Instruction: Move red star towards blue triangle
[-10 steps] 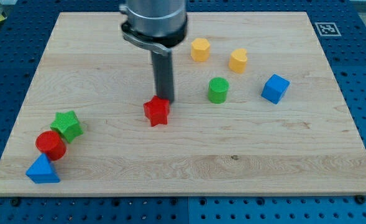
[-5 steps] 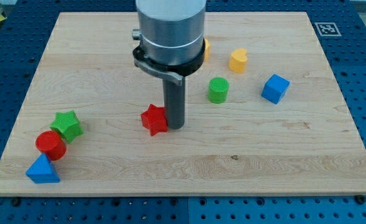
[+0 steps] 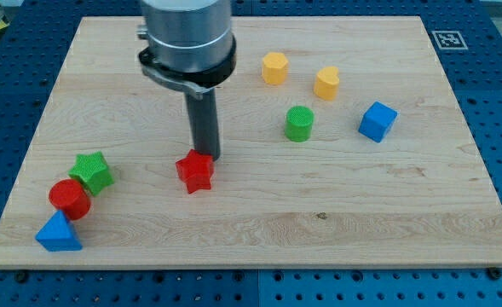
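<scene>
The red star lies on the wooden board, left of centre. My tip touches its upper right edge, on the side towards the view's top. The blue triangle sits at the bottom left corner of the board, well to the left and below the star. A red cylinder stands just above the triangle and a green star just above that.
A green cylinder stands right of my rod. A blue cube is further right. Two yellow blocks sit near the view's top. A marker tag is at the top right corner.
My tip went from above the star to its right side, then back to its upper right. The red star has slid left and slightly down, towards the blue triangle.
</scene>
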`<control>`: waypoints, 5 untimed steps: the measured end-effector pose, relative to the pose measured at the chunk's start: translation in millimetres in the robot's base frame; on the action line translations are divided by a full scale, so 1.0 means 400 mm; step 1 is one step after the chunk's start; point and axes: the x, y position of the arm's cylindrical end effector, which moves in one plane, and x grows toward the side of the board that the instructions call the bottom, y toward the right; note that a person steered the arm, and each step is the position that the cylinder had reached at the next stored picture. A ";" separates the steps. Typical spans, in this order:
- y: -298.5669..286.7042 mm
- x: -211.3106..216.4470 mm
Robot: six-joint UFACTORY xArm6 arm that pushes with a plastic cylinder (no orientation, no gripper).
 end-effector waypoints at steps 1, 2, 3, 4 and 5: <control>-0.033 0.061; -0.040 0.093; -0.021 0.068; 0.026 0.108; 0.026 0.169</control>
